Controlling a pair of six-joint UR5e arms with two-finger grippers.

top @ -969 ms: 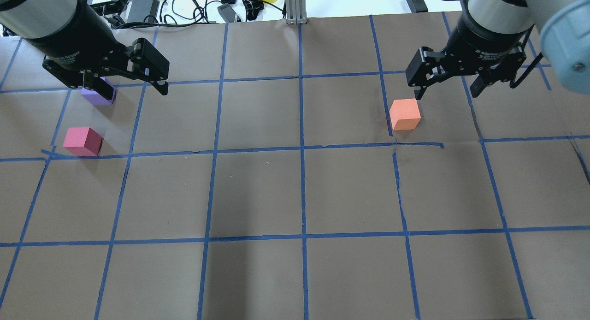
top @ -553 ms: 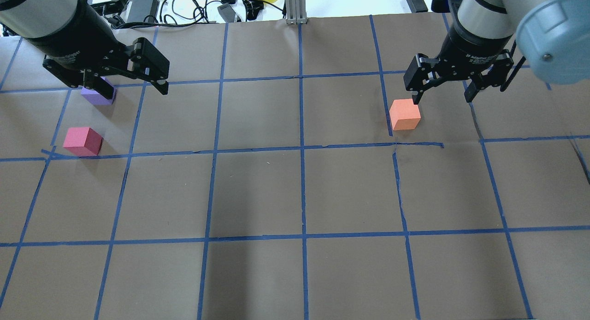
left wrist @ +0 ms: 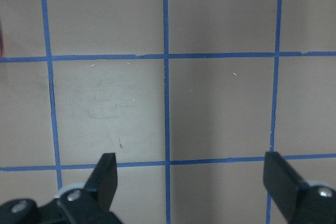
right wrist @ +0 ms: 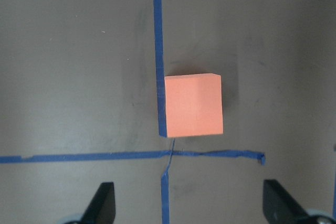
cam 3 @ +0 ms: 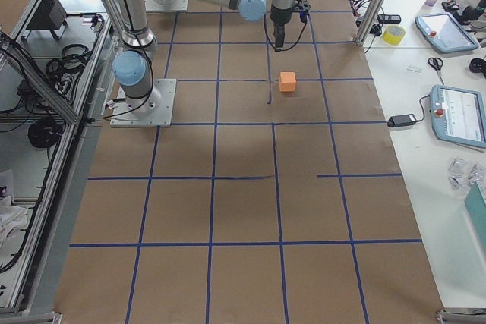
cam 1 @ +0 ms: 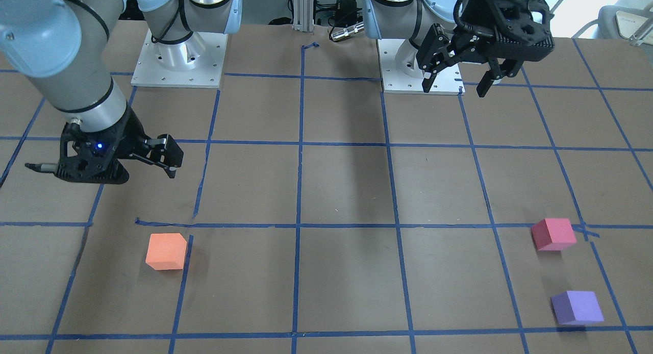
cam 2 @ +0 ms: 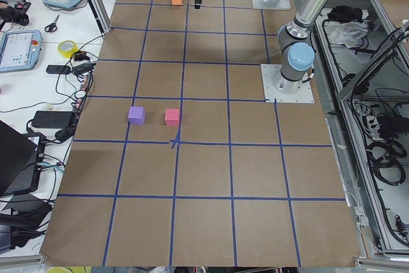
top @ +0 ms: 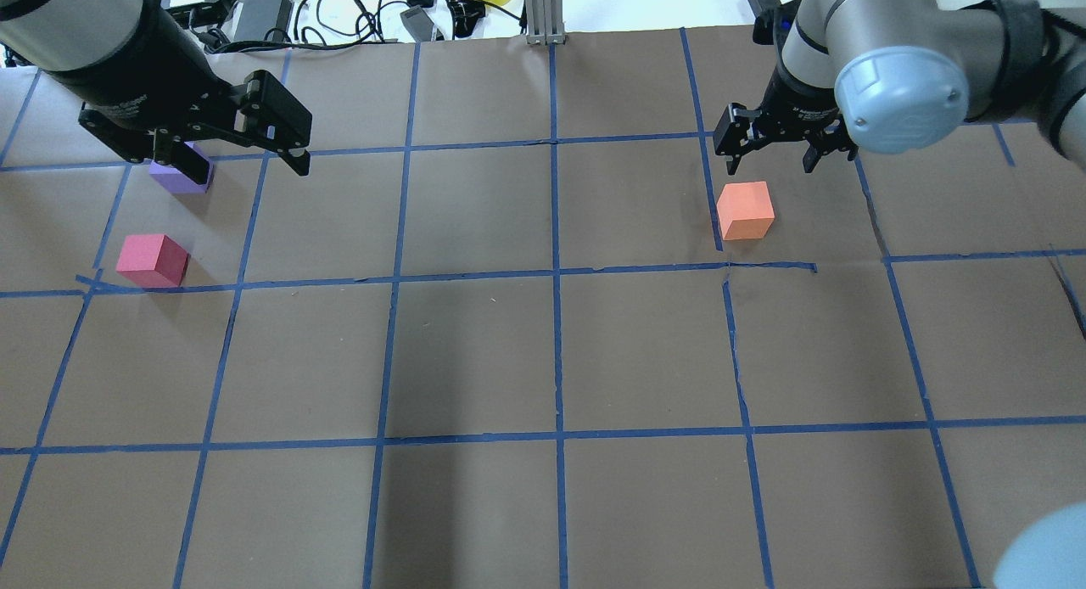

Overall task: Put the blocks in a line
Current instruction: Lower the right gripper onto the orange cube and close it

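Three blocks are sitting loose on the table [top: 475, 351] right now and neither arm is holding any of them. The orange block [top: 745, 210] is lying on the robot's right side, one edge snug against a strip of blue tape [right wrist: 159, 30] and just short of where a torn cross strip is running. The right gripper [top: 774, 160] is hovering above it with its fingers spread wide, way wider than the block, and nothing is sitting between them. In the right wrist view the fingertips [right wrist: 102, 205] are poking up from the bottom edge and the orange block is showing further up the frame, lined up with the gap between them but clear of both tips. Over on the robot's left side the pinkish-red block [top: 153, 260] and the purple block [top: 178, 182] are resting near each other with a gap between, purple being the one farther from the robot's base. The left gripper [cam 1: 455, 87] is hanging well up off the table, also spread wide and gripping nothing; from overhead one finger is covering part of the purple block, but the front camera is showing both blocks well clear of it.
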